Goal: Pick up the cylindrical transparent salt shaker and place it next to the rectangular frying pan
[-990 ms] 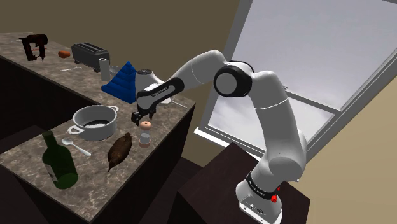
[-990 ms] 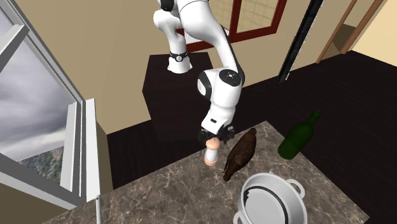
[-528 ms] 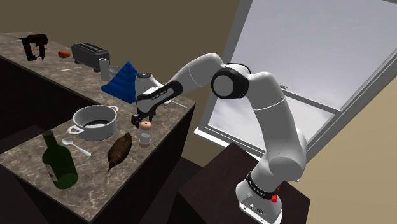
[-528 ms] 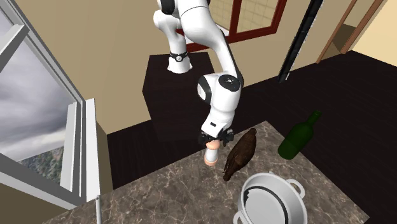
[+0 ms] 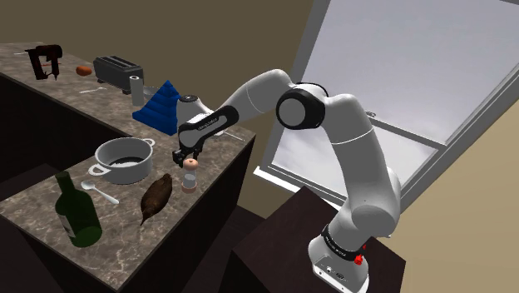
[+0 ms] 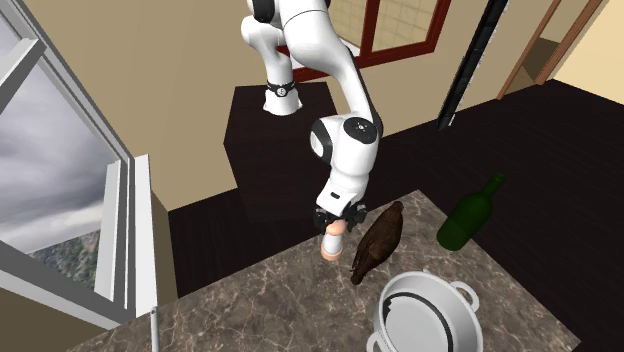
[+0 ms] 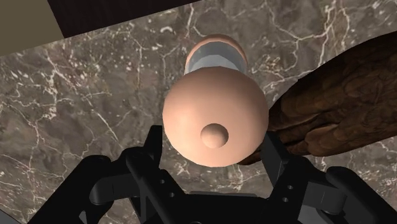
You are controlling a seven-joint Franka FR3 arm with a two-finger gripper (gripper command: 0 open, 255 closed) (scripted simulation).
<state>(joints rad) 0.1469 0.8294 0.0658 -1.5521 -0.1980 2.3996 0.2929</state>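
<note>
Salt shaker (image 7: 215, 114) upright on surface (image 7: 95, 95), just beside brown lumpy obj (image 7: 337, 108) | gripper (image 7: 212, 139) fingers snug on both sides of cap, looks clamped | not lifted yet | left: lift, carry to pan, set down

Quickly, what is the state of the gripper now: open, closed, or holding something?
Gripper: closed on the salt shaker at its rounded top; shaker stands on the counter.

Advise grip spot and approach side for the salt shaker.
Top-down. The salt shaker stands upright on the counter with a brown lump close beside it, so a side approach looks crowded. Close the gripper just under the round cap's bulge, on the narrower grey band, so it likely can't slip out.
</note>
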